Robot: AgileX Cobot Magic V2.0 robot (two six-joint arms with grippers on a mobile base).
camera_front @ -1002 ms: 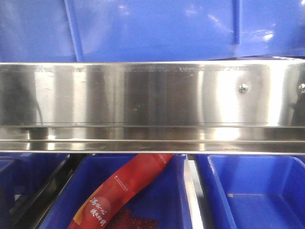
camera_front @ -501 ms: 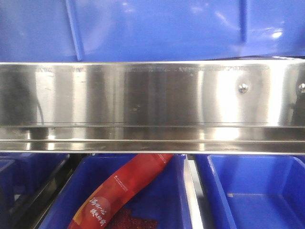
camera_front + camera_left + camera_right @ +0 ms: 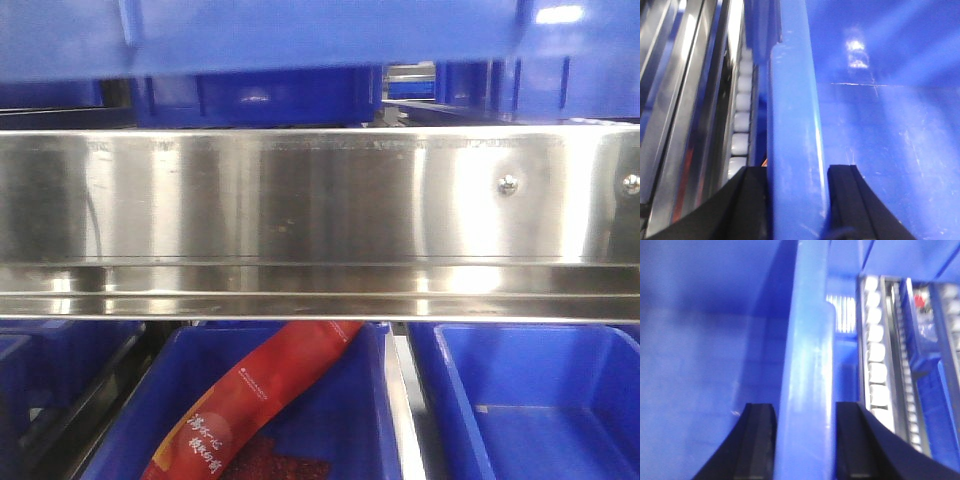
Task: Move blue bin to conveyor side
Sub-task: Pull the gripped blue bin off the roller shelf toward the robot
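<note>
Left gripper (image 3: 797, 200): black fingers (image 3: 747, 200) press on both faces of the blue bin (image 3: 795, 125) wall, clamped on it.
Right gripper (image 3: 805, 440): likewise gripping a bin wall, one finger on each face.
Rollers (image 3: 740, 125): pale row at 9 o'clock of the wall in the left wrist view, at 3 o'clock in the right.
Bin position: spans the front view's 12 o'clock edge, its underside apart from the rail.
Steel rail (image 3: 300, 200): crosses mid-frame, screws at 3 o'clock.
Lower bin (image 3: 340, 400): at 6 o'clock, holding a red packet (image 3: 260, 390).
</note>
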